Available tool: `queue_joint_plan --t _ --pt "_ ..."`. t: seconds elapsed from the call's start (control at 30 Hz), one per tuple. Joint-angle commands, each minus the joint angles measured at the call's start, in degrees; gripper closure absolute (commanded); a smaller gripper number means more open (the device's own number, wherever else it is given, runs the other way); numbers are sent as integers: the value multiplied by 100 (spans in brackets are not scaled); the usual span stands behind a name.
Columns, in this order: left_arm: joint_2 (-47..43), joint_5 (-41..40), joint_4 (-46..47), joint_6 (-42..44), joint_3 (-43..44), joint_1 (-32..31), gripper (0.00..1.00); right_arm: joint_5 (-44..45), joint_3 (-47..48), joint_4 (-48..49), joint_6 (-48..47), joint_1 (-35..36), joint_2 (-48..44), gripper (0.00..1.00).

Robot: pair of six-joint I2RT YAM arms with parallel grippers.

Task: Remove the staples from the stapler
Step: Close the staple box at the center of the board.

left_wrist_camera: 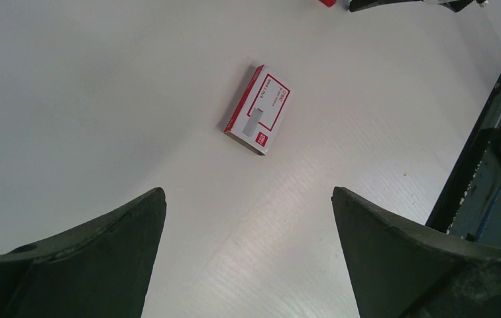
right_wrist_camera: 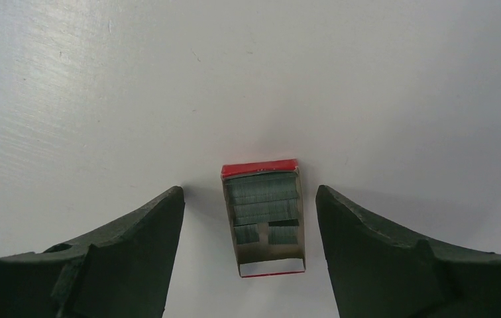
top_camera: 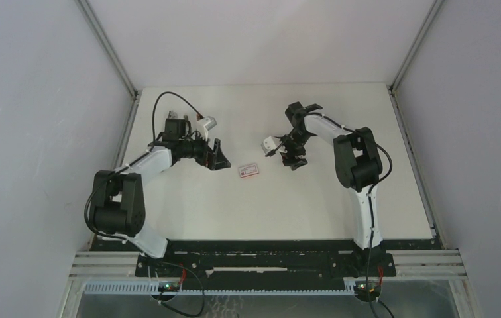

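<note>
two grippers, one closed red-and-white box and one small open tray are counted. inside the tray, grey staples are packed in rows. about three full-width strips and two shorter blocks can be made out, though the lines between them are faint. the tray, red at its far end, is laid flat on the white table.

the staples are shown by the right wrist view alone; from above, that spot is covered by the right arm's own head. the right gripper is seen with its jaws apart, one finger on each side of the tray, and a gap is left on both sides so that nothing is gripped.

the closed box is missed by the right wrist view but is seen from above, between the two grippers. the left gripper is spread wide and holds nothing, with the box lying ahead of it on bare table and nothing in between. at the top edge of the left wrist view a red corner is cut off and cannot be identified.
</note>
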Motion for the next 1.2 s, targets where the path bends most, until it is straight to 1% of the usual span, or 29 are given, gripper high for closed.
queue_joint_plan --t 0.0,0.43,0.63,1.17 --pt "160 334 532 -632 -91 -37 0 47 -72 253 96 -67 -182 27" --pt "457 441 810 -876 -102 -155 0 -110 -113 226 42 -168 -278 33" --pt "584 425 870 -1007 -85 -157 0 -144 -111 233 77 -137 -282 38" --pt "805 555 1086 -1395 -132 -157 0 -250 124 -44 -59 -119 -194 44"
